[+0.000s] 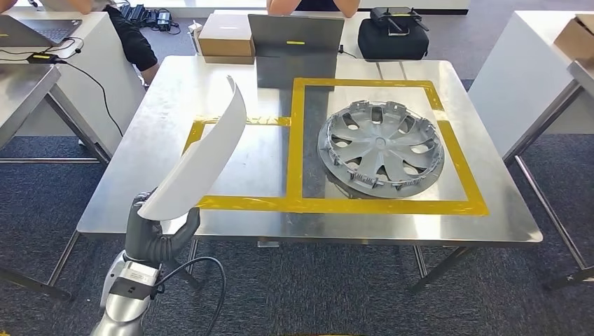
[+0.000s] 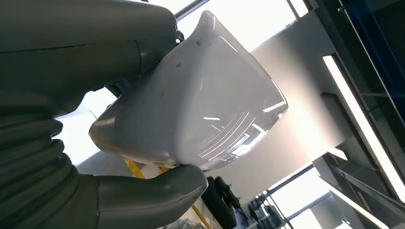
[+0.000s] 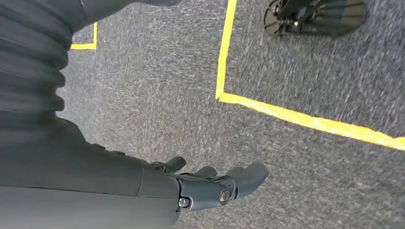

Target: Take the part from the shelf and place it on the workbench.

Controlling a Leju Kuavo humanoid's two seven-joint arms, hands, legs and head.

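White part (image 1: 203,155) upright, tip upward

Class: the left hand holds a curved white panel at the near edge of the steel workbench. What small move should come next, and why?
Probably carry the white panel forward and lower it into the smaller yellow-taped box. The left hand grips it at the workbench's near edge, above the surface, and the hubcap already fills the larger box.
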